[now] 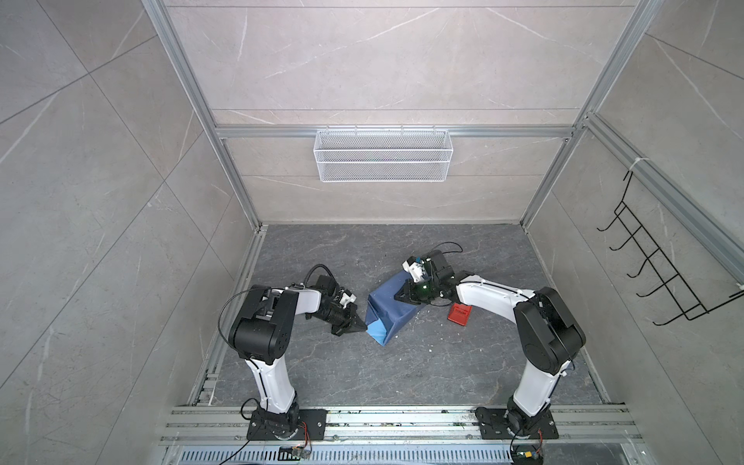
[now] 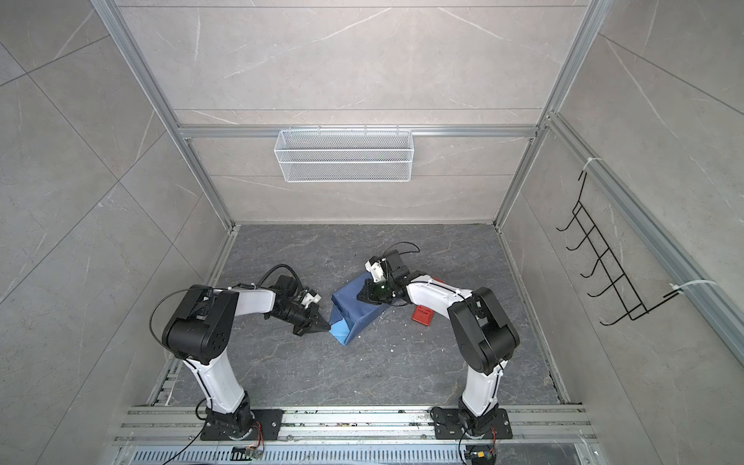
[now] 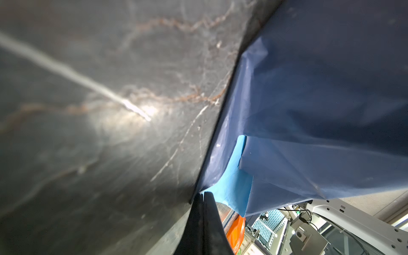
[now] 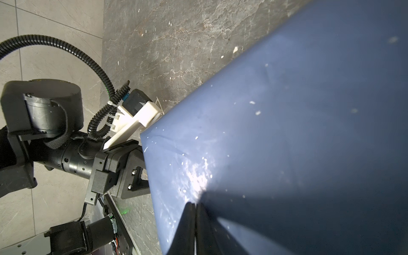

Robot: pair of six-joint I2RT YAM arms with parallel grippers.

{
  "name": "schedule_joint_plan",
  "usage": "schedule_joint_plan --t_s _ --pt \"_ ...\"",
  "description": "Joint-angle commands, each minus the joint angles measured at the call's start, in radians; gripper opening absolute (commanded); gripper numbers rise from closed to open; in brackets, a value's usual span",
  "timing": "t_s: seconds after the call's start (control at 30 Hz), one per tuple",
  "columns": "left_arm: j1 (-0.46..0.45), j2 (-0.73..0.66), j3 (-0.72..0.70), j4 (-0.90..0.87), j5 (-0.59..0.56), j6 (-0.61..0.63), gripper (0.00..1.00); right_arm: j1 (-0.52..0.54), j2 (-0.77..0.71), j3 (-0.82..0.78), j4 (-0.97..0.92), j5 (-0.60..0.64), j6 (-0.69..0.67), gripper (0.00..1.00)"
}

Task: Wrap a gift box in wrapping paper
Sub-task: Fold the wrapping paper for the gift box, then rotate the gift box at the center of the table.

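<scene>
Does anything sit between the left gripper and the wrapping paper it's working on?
Nothing visible. The left gripper is shut right at the light blue flap of the wrapping paper, seemingly pinching its corner. The red tape dispenser lies beyond the paper, clear.

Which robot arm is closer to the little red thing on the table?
Right. The right gripper sits on the wrapping paper, near the red tape dispenser. The left gripper pinches the paper's far corner, on the side away from it.
</scene>
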Motion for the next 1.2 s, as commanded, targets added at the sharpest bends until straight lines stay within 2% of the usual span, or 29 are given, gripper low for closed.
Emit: schedule_joint_plan --t_s 0.0,0.07,0.13,0.23,0.33,0.43,0.5,0.6,0.7,0.77,0.87,0.97,1.07,1.17 --pt "-0.015 -0.016 -0.024 -0.115 -0.220 0.048 0.00 0.011 0.002 0.013 -0.120 0.026 -0.033 0.10" --pt "-0.039 -0.073 -0.001 -0.131 -0.251 0.078 0.00 0.012 -0.012 0.022 -0.113 0.031 -0.027 0.11" --pt "-0.048 -0.144 0.034 -0.146 -0.230 0.097 0.02 0.010 -0.023 0.050 -0.119 0.031 -0.022 0.12" --pt "-0.043 -0.205 0.124 -0.196 -0.228 0.164 0.20 0.010 -0.029 0.125 -0.170 0.029 -0.050 0.13" --pt "-0.035 -0.248 0.277 -0.319 -0.288 0.319 0.37 0.010 -0.069 0.182 -0.237 0.063 -0.061 0.13" --pt "-0.018 -0.297 0.355 -0.349 -0.384 0.430 0.47 0.010 -0.140 0.168 -0.290 0.116 -0.053 0.15" --pt "0.006 -0.305 0.374 -0.319 -0.400 0.463 0.51 0.010 -0.180 0.151 -0.346 0.165 -0.061 0.15" --pt "0.012 -0.287 0.414 -0.266 -0.395 0.494 0.57 0.010 -0.263 0.066 -0.372 0.234 -0.031 0.11" --pt "0.010 -0.250 0.459 -0.226 -0.324 0.430 0.72 0.010 -0.345 -0.024 -0.366 0.260 -0.001 0.07" --pt "-0.005 -0.219 0.475 -0.198 -0.277 0.405 0.78 0.011 -0.391 -0.076 -0.364 0.286 0.006 0.05" --pt "-0.040 -0.151 0.510 -0.181 -0.268 0.398 0.81 0.010 -0.419 -0.143 -0.361 0.318 0.021 0.00" --pt "-0.066 -0.063 0.574 -0.217 -0.275 0.404 0.82 0.010 -0.397 -0.185 -0.366 0.334 0.026 0.00" --pt "-0.069 0.005 0.613 -0.230 -0.278 0.377 0.82 0.012 -0.369 -0.236 -0.294 0.332 0.051 0.00" --pt "-0.082 0.046 0.630 -0.241 -0.271 0.366 0.83 0.010 -0.313 -0.222 -0.257 0.338 0.067 0.00"
